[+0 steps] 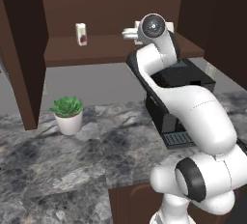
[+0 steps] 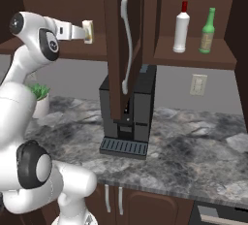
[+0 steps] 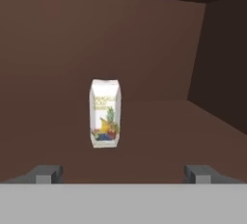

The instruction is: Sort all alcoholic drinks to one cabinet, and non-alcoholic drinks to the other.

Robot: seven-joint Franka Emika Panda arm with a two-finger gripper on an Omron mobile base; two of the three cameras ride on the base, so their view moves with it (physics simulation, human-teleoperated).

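The claw [image 3: 123, 174] is standing wide open with nothing between its fingertips [image 3: 48, 174], pointing into the wide wall cabinet [image 1: 116, 49]. In the hand view the cream carton [image 3: 105, 113] is standing upright on the cabinet's long shelf, straight ahead of the claw and apart from both tips, with fruit printed on its face. In the right base view the same carton is showing just past the end of the hand, at the mouth of the cabinet.

The white carton with the red mark [image 1: 81, 34] is standing upright farther along the same shelf, toward the left end in the left base view, well apart from the arm.

The narrower cabinet [image 2: 193, 56] is sitting to the right with the wide cabinet's tall door [image 2: 118, 44] swung open, the long curved silver handle [image 2: 127, 44] facing the camera. On the narrower cabinet's shelf the green glass bottle [image 2: 208, 31] is standing upright beside a white bottle with a red cap [image 2: 181, 27], the two near each other but not touching.

Below, on the grey marble table [image 2: 193, 146], a black coffee machine [image 2: 133, 117] is sitting under the open door, and a small potted plant [image 1: 68, 114] is standing to the left of the arm.
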